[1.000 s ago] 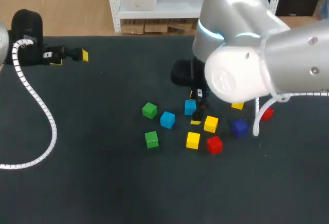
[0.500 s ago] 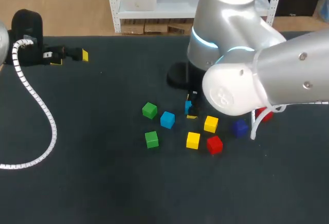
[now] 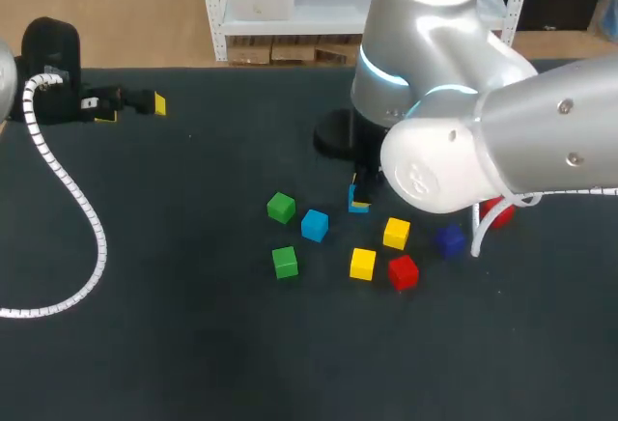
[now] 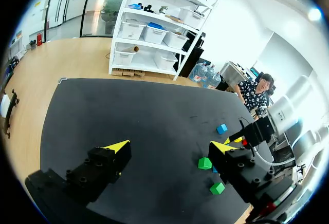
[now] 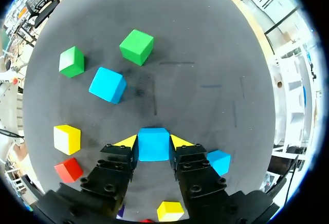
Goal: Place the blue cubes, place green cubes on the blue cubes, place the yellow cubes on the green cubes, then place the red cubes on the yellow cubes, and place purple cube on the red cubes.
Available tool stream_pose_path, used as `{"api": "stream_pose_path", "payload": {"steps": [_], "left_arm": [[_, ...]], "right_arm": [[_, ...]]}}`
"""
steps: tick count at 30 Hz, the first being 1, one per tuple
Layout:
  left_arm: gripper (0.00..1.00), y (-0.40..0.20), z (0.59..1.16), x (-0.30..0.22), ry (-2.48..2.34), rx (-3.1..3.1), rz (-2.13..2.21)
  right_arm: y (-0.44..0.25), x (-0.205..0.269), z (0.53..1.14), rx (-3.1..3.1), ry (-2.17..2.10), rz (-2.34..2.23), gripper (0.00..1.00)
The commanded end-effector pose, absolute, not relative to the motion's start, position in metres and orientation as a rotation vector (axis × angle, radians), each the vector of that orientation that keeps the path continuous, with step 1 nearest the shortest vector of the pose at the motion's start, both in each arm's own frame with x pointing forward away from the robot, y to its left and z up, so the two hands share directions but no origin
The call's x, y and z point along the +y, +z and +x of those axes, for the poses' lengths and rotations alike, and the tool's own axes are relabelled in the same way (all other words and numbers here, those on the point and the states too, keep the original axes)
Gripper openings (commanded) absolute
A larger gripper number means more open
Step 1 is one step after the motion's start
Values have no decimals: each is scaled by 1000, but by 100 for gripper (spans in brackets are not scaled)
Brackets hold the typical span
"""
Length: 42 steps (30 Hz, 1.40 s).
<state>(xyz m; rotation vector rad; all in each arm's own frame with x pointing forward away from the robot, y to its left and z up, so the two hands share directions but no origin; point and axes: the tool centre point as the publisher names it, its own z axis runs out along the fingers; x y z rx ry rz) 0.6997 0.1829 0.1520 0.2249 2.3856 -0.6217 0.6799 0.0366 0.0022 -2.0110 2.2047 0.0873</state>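
Note:
My right gripper (image 5: 153, 143) is shut on a light blue cube (image 5: 153, 144), with a yellow-tipped finger pressed to each side; in the head view the same gripper (image 3: 359, 197) is down at the table amid the cubes. To the left of it lie a second blue cube (image 5: 107, 84) (image 3: 314, 224) and two green cubes (image 3: 281, 208) (image 3: 285, 262). Two yellow cubes (image 3: 362, 264) (image 3: 396, 233), a red cube (image 3: 403, 271) and the purple cube (image 3: 449, 239) sit in front of it. Another red cube (image 3: 499, 213) peeks out from under the arm. My left gripper (image 3: 133, 109) (image 4: 169, 147) is open and empty at the far left.
A third light blue cube (image 5: 219, 161) lies close beside the right gripper's finger, hidden by the arm in the head view. A white ribbed cable (image 3: 68, 199) loops across the left part of the black table.
The right gripper's fingers have come together onto the blue cube, and the arm has shifted slightly left over it. The left arm has not moved.

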Motion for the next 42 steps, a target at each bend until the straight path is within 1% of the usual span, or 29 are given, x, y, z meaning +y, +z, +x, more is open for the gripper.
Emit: {"api": "stream_pose_path", "payload": {"steps": [1,10,15,25,42], "left_arm": [[100,151,699,185,-633,2377,230],[100,151,699,185,-633,2377,230],[100,151,699,185,-633,2377,230],[100,151,699,185,-633,2377,230],[100,151,699,185,-633,2377,230]], "right_arm": [[7,35,692,2182,68,-2027,0],[21,27,745,2083,-1,-2111,0],[22,27,760,2061,-30,-2138,0],[12,32,751,2063,37,-2176,0],[-2,22,752,2046,-25,-2222,0]]}}
